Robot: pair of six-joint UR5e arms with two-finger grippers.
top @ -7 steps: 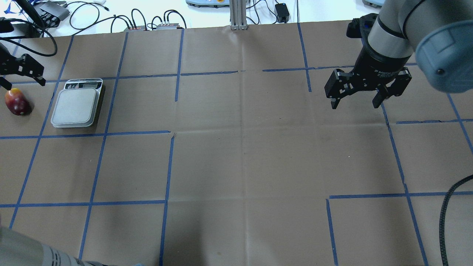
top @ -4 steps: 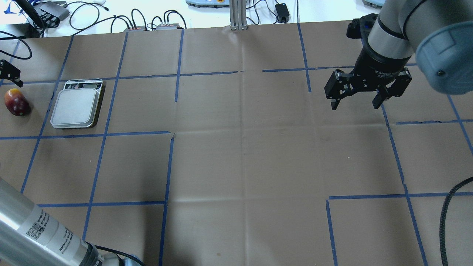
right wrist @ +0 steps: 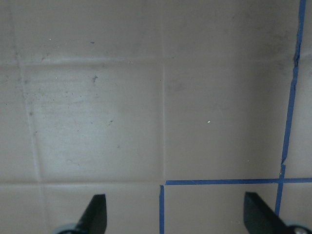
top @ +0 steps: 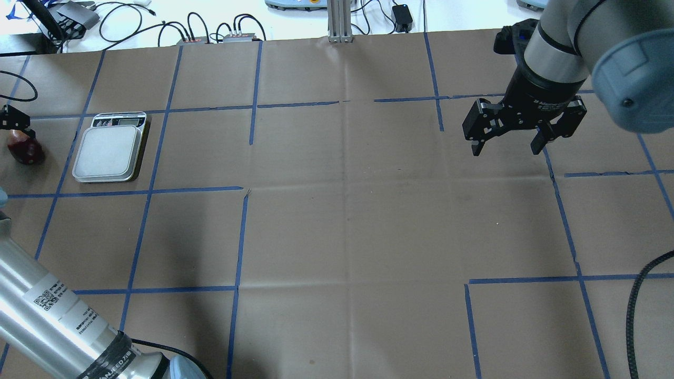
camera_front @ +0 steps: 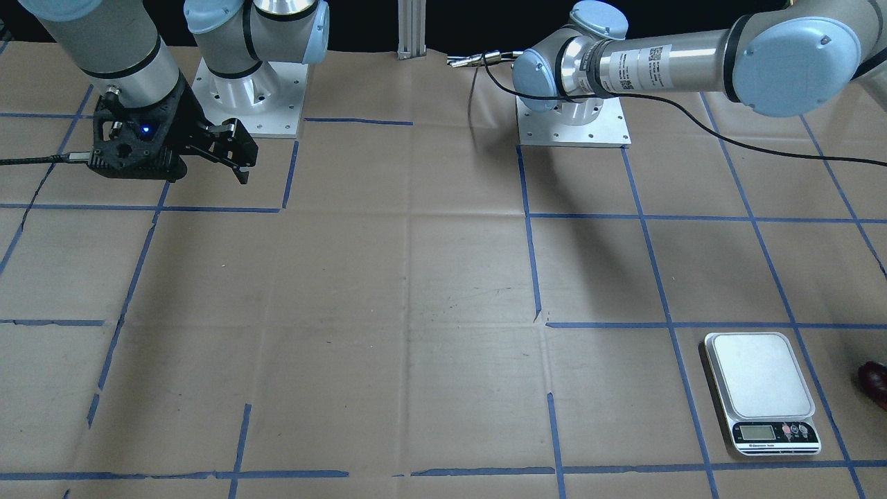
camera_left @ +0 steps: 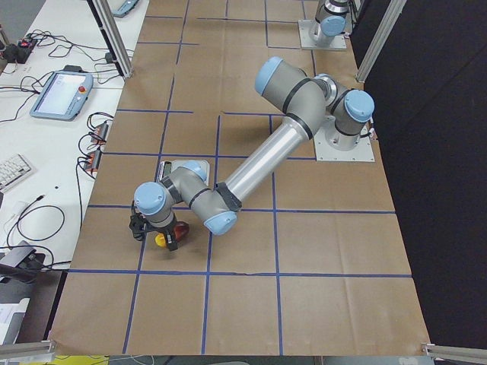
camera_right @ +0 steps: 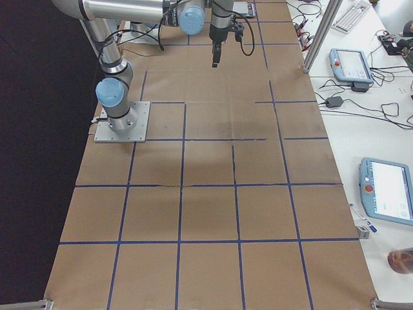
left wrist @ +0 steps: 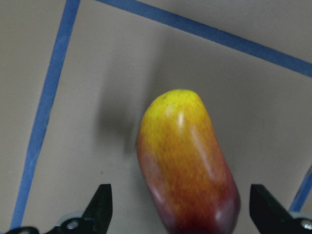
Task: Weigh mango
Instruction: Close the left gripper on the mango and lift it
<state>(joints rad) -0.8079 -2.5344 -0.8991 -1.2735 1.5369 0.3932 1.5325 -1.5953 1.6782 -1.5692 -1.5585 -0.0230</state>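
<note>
Brown paper gridded with blue tape covers the table (top: pixel 342 221). Fingers (left wrist: pixel 102 207) of the left gripper (left wrist: pixel 181 214) stand wide, flanking the dark red end of the smooth red-to-yellow oval mango (left wrist: pixel 187 170), which lies on the paper near the silver digital kitchen scale (top: pixel 108 152). Well apart, the right gripper (top: pixel 505 147) hangs wide and empty. The scale's lettering and the arm's QR-code label (camera_front: pixel 641 66) are unreadably small.

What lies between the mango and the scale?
Between mango and scale: bare paper crossed by one blue tape line, clearest in the overhead view.
</note>
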